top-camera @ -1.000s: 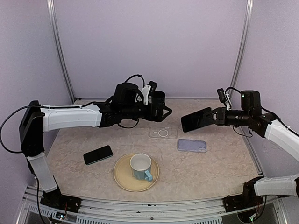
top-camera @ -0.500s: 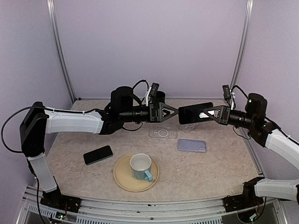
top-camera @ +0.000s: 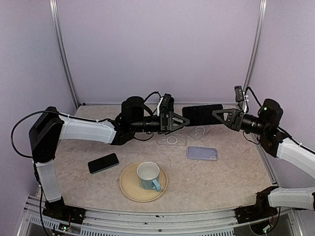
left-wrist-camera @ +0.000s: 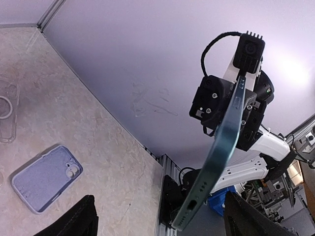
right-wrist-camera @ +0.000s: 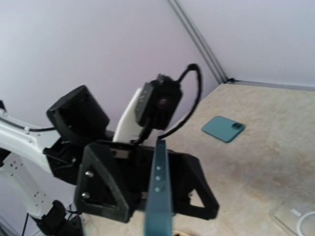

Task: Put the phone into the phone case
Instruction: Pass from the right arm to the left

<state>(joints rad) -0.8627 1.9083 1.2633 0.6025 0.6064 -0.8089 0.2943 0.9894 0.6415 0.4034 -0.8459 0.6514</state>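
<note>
**Top view.** The left arm reaches from the left side across to the middle of the table, forearm near level. The left gripper (top-camera: pixel 181 120) points right, jaws spread wide, the near end of the phone (top-camera: pixel 199 114) between them. The right arm reaches in from the right, and the right gripper (top-camera: pixel 217 114) is clamped tight on the far end of that phone, holding it in the air above the table (top-camera: pixel 231 172). Below lie a clear case (top-camera: pixel 172 140) and a lilac case (top-camera: pixel 202 153). A second phone (top-camera: pixel 103 162) lies at the left, near a plate (top-camera: pixel 129 189) with a cup (top-camera: pixel 148 176) on it.

**Left wrist view.** The phone is edge-on, with the port at its lower end. The left fingers (left-wrist-camera: pixel 81 221) sit at the bottom corners, cut off by the frame and well clear of the phone. Contact is not visible. The lilac case lies open side up, camera hole showing.

**Right wrist view.** The phone's edge rises from the bottom of the frame, and the left gripper's two finger frames flank it. The right gripper's own fingers are out of frame. The second phone shows as teal. The picture is soft.
</note>
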